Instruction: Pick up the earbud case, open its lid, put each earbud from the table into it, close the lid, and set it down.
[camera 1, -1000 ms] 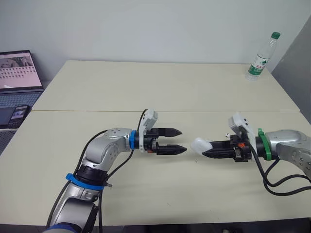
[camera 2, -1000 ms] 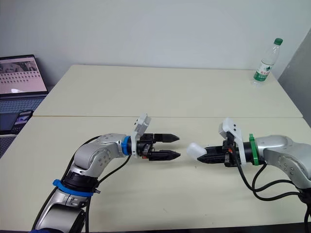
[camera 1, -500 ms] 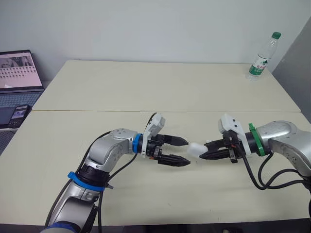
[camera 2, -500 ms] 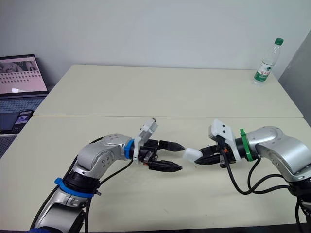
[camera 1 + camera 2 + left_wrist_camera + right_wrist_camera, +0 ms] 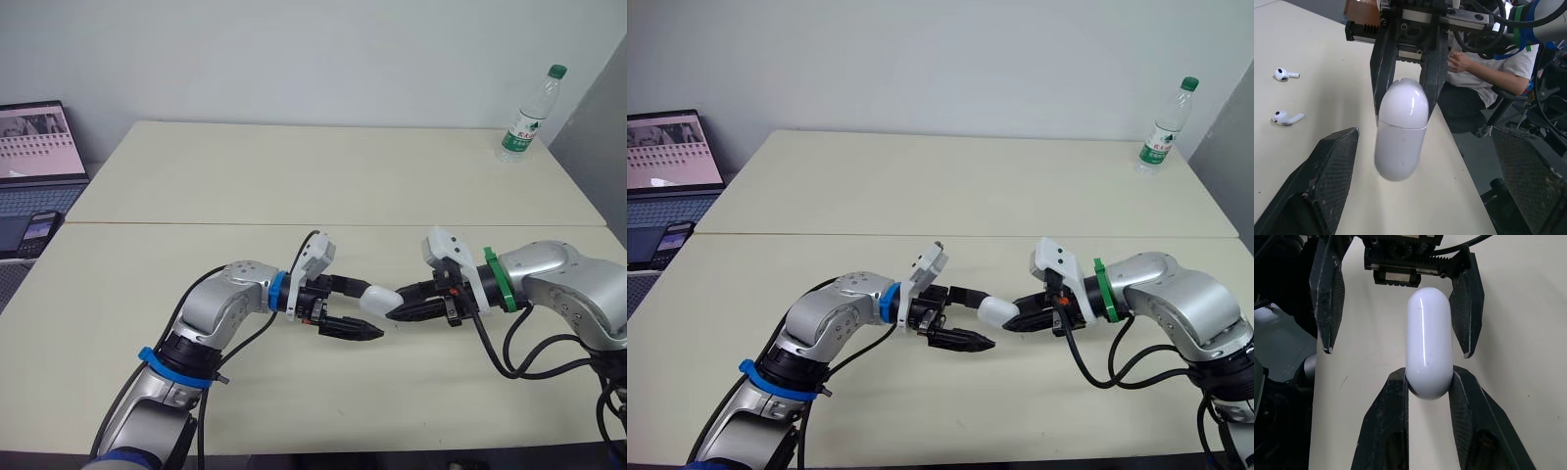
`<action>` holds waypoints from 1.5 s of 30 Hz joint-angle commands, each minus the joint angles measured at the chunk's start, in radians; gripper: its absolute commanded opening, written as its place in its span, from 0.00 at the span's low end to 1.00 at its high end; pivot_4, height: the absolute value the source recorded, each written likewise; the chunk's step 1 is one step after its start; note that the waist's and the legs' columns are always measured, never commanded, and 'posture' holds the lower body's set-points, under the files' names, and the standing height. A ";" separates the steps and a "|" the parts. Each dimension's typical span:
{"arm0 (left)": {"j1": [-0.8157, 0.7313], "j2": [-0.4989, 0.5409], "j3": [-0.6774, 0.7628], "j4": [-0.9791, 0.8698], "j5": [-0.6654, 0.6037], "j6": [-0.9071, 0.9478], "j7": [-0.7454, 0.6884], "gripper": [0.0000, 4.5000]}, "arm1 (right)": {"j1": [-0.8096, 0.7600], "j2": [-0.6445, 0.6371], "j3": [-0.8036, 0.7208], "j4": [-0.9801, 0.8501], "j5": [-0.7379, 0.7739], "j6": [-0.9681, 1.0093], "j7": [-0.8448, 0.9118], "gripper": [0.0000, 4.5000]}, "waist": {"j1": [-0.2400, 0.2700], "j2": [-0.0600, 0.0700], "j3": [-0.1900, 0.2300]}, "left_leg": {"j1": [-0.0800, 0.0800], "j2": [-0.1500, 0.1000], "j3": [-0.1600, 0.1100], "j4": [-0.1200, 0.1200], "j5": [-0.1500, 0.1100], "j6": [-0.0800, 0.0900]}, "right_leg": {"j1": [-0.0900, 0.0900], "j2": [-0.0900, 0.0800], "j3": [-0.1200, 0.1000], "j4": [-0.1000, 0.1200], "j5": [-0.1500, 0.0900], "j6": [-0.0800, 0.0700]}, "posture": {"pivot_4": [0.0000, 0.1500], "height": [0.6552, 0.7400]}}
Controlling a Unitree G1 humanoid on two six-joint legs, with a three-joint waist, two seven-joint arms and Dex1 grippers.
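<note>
The white earbud case [image 5: 377, 299] hangs just above the table [image 5: 323, 186], lid closed. My right gripper [image 5: 394, 305] is shut on one end of it. The case's other end [image 5: 1427, 318] lies between the fingers [image 5: 1327, 298] of my left gripper [image 5: 373, 312], which is open and stands clear of it on both sides. In the left wrist view the case [image 5: 1400, 129] points toward the camera, pinched by the right gripper's fingers [image 5: 1383, 73]. Two white earbuds [image 5: 1283, 74] [image 5: 1286, 117] lie on the table beside it.
A water bottle [image 5: 529, 113] stands at the table's far right corner. A laptop [image 5: 39, 147] and a phone [image 5: 34, 230] are off the table's left edge. A seated person [image 5: 1474, 68] shows beyond the table in the left wrist view.
My right gripper carried the case leftward until its free end came between the left gripper's fingers. The left gripper moved slightly right and its fingers stayed open.
</note>
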 commanded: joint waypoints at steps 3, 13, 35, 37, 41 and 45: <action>-0.005 0.000 -0.004 -0.022 0.003 -0.018 -0.019 0.74 | -0.022 0.000 -0.022 -0.037 0.006 0.020 -0.010 0.16 | 0.000 0.000 0.000 | 0.000 0.000 0.000 0.000 0.000 0.000 | 0.000 0.000 0.000 0.000 0.000 0.000 | 1.00 0.95; -0.002 -0.006 -0.003 -0.017 0.015 -0.026 -0.025 0.18 | -0.016 0.006 -0.035 -0.047 0.020 0.042 -0.019 0.16 | 0.000 0.000 0.000 | 0.000 0.000 0.000 0.001 0.000 0.000 | 0.000 0.000 0.000 0.001 0.000 0.000 | 1.00 0.95; -0.006 -0.018 0.006 0.018 0.039 -0.053 -0.011 0.18 | -0.037 0.048 -0.095 -0.053 0.030 0.059 -0.113 1.00 | -0.001 0.000 0.000 | 0.000 0.000 -0.001 0.011 0.000 0.000 | -0.001 0.000 0.000 0.013 -0.001 -0.001 | 1.00 0.95; -0.008 -0.018 0.006 0.021 0.042 -0.056 -0.014 0.18 | -0.041 0.052 -0.086 -0.047 0.019 0.059 -0.127 1.00 | -0.001 0.000 0.000 | 0.000 0.000 -0.001 0.011 0.000 0.000 | -0.001 0.000 0.000 0.013 -0.001 -0.001 | 1.00 0.95; -0.009 -0.016 0.005 0.025 0.046 -0.058 -0.019 0.18 | -0.053 0.062 -0.083 -0.023 0.002 0.064 -0.159 1.00 | -0.001 0.000 0.000 | 0.000 0.000 -0.001 0.011 0.000 0.000 | -0.001 0.000 0.000 0.013 -0.001 -0.001 | 1.00 0.95; -0.003 -0.013 0.004 0.024 0.048 -0.063 -0.022 0.18 | -0.064 0.067 -0.088 0.004 -0.011 0.065 -0.181 1.00 | -0.001 0.000 0.000 | 0.000 0.000 -0.002 0.011 0.000 0.000 | -0.001 0.001 0.000 0.013 -0.001 -0.001 | 1.00 0.95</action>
